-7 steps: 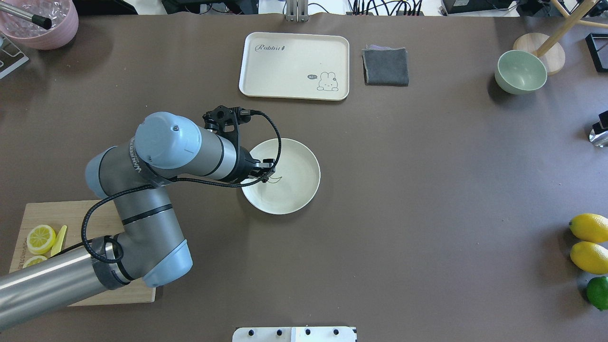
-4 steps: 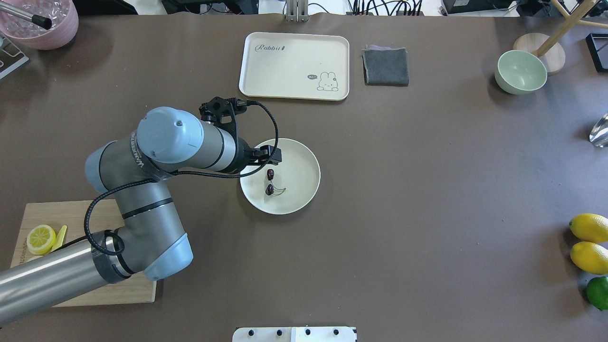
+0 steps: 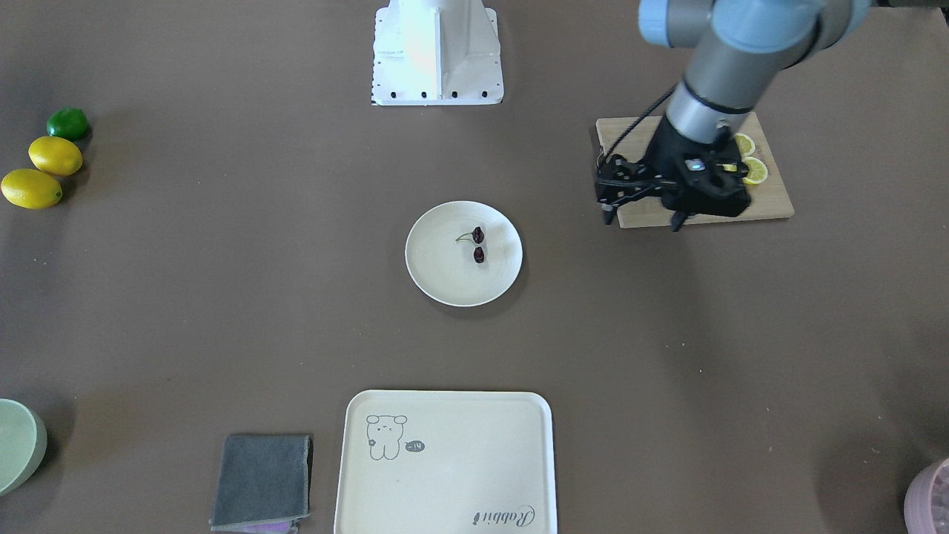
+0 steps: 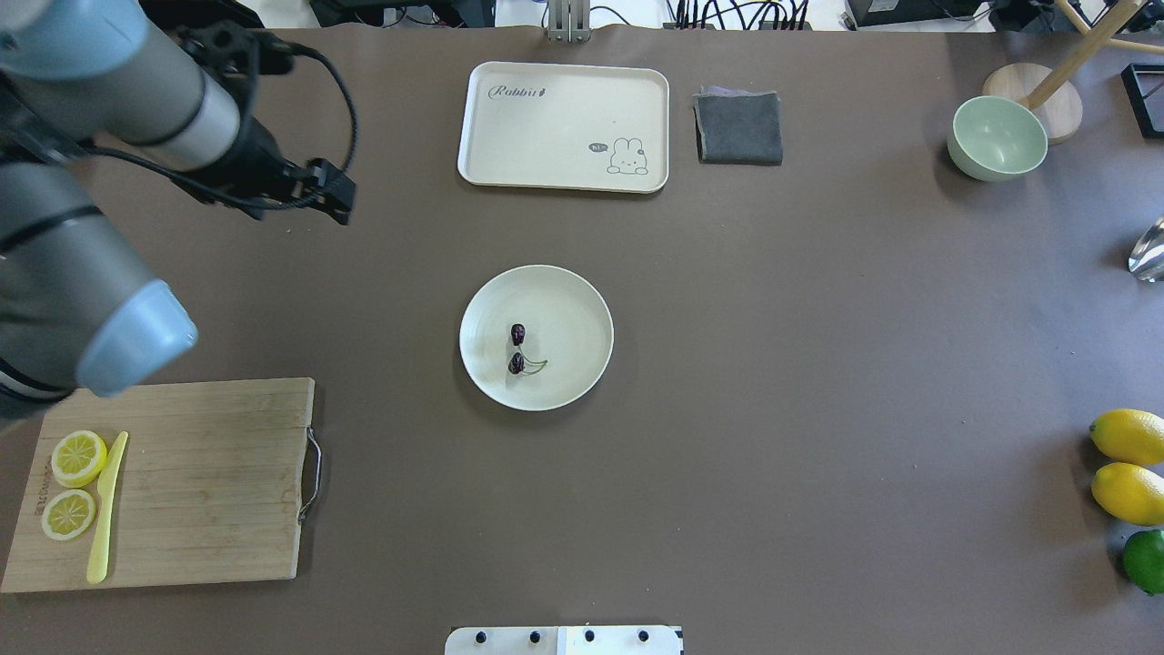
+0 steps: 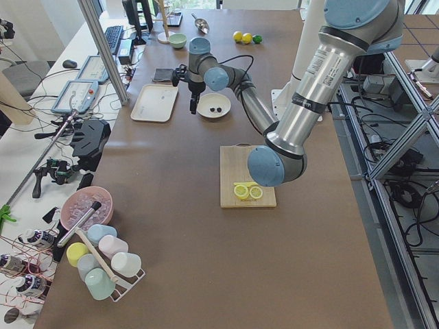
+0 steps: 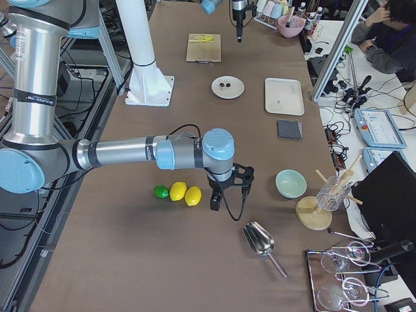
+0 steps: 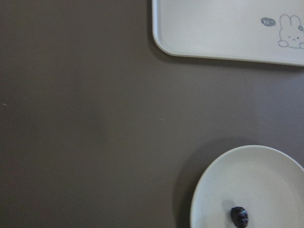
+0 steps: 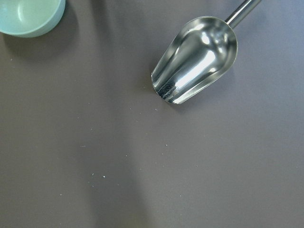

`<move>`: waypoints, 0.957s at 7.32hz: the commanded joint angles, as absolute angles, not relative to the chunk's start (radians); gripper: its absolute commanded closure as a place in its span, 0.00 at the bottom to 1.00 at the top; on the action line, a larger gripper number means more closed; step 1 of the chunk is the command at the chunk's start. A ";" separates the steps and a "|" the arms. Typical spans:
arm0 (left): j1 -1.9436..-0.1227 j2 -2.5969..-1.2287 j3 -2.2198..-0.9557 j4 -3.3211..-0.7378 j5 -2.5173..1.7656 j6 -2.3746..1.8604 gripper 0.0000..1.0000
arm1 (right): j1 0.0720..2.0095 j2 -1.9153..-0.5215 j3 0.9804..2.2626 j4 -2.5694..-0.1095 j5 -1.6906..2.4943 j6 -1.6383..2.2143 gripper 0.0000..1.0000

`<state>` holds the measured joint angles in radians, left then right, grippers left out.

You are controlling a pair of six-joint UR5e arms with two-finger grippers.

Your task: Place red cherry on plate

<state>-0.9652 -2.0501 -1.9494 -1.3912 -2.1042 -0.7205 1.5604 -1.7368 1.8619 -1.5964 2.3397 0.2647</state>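
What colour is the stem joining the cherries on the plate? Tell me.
Green, on the red cherry; the overhead exterior view shows it best.

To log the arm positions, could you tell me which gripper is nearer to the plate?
Left. The left gripper hovers left of the plate; the right gripper is much farther off, by the lemons.

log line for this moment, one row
red cherry: on plate | left pincer: open, empty, apart from plate | task: looks done
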 commanded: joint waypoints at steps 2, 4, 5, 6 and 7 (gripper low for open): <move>-1.393 -1.903 -1.959 -1.106 -2.230 -0.077 0.02 | 1.542 -1.741 1.861 -1.597 2.290 0.221 0.00; -1.543 -1.739 -1.886 -1.208 -2.258 0.169 0.02 | 1.540 -1.741 1.861 -1.595 2.290 0.206 0.00; -1.607 -1.686 -1.799 -1.327 -2.260 0.216 0.02 | 1.540 -1.740 1.858 -1.595 2.290 0.206 0.00; -1.653 -1.662 -1.708 -1.454 -2.261 0.215 0.02 | 1.540 -1.740 1.856 -1.595 2.290 0.206 0.00; -1.695 -1.635 -1.694 -1.536 -2.313 0.207 0.02 | 1.540 -1.740 1.856 -1.594 2.290 0.206 0.00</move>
<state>-1.6358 -1.6738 -1.7473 -1.4146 -2.2716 0.2013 1.5403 -1.7397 1.8571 -1.5950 2.2903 0.2059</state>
